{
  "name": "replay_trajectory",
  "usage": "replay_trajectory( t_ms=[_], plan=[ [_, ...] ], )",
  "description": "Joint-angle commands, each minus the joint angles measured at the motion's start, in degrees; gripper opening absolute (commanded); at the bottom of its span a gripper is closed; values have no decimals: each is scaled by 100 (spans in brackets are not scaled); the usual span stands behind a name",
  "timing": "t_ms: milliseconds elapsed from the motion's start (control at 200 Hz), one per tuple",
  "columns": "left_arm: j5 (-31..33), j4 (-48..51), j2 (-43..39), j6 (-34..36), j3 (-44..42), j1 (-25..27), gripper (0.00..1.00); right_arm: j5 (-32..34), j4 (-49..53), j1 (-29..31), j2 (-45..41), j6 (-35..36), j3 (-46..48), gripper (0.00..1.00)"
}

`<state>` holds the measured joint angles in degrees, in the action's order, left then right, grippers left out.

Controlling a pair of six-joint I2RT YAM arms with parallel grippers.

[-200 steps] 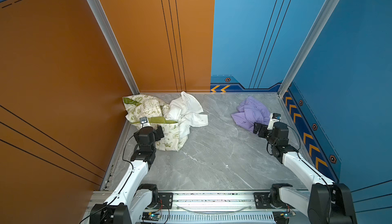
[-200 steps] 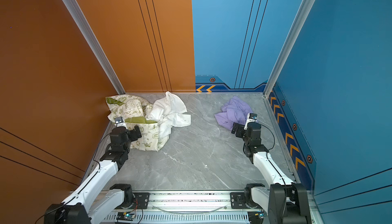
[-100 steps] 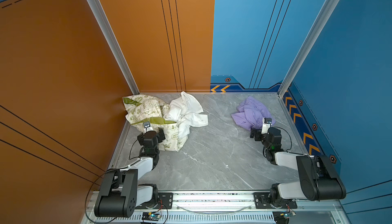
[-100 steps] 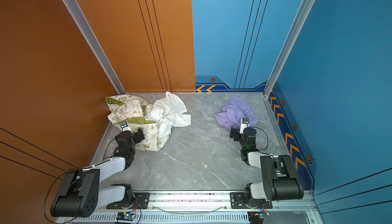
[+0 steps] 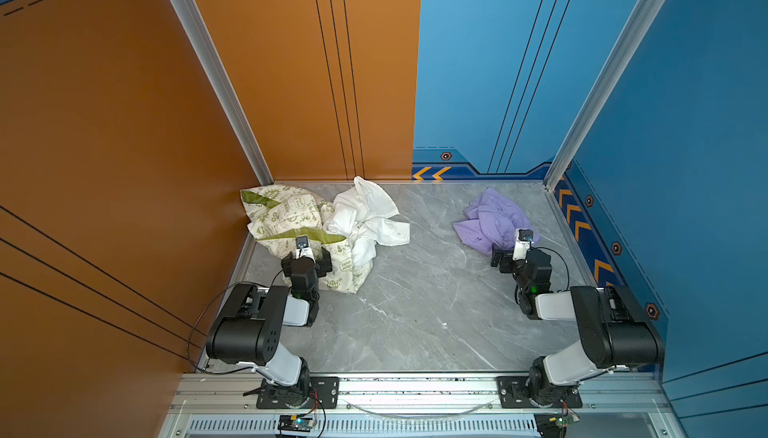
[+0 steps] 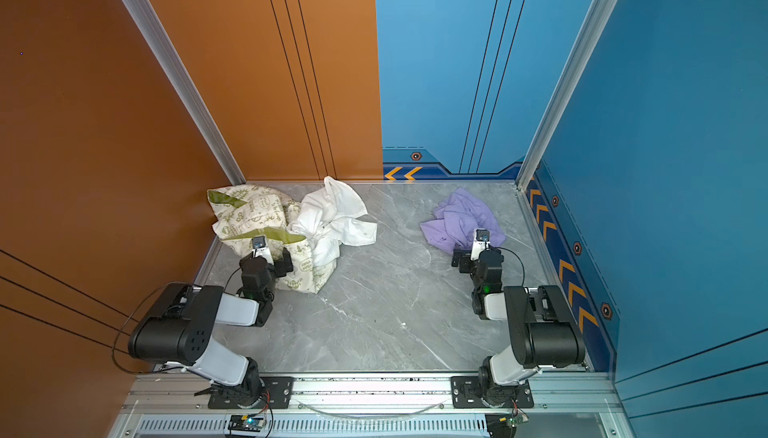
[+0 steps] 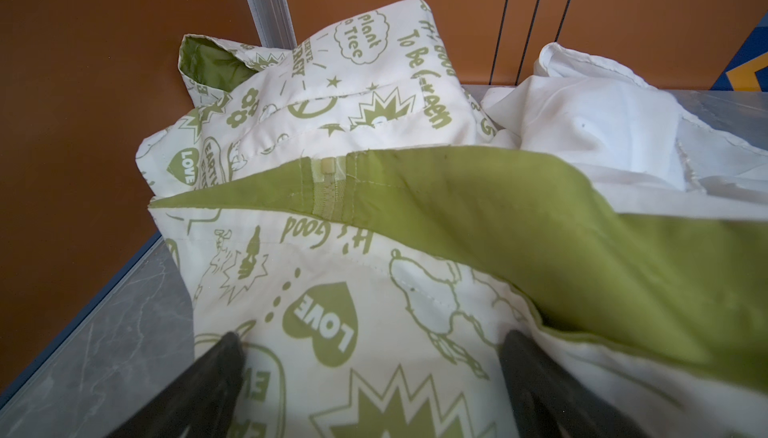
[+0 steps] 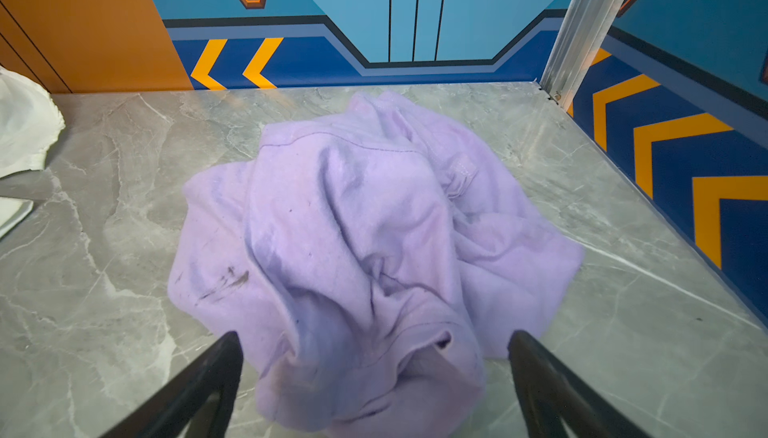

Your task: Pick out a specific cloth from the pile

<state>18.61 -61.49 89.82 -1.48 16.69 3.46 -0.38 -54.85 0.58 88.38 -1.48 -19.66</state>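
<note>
Our right fingers (image 8: 208, 378) stood wide and empty at the near edge of the lavender cloth (image 8: 365, 228), crumpled just ahead on the tabletop (image 5: 415, 311); our left fingers (image 7: 216, 373), equally spread, faced the pile (image 5: 291, 216).

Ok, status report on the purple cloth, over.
Left gripper open over printed cloth. Right gripper open at near edge of purple cloth. It lies apart from white shirt. Nothing in the way.
</note>
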Motion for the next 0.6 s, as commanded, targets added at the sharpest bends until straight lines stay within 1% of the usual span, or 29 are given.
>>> replay_trajectory(
  t_ms=[0,35,110,225,335,591],
  plan=[
    [15,81,34,145,166,58,98,390,97,75,13,-116,-63,100],
    [18,85,28,147,161,56,98,456,25,100,20,-107,-38,100],
    [-1,76,26,154,159,67,98,343,188,80,14,-99,-120,100],
    [19,81,36,200,172,102,98,539,21,127,20,-102,-37,100],
    [28,77,36,201,165,111,98,247,240,8,22,-141,-153,100],
    [69,89,39,202,171,119,98,191,264,-32,30,-173,-168,100]
  ],
)
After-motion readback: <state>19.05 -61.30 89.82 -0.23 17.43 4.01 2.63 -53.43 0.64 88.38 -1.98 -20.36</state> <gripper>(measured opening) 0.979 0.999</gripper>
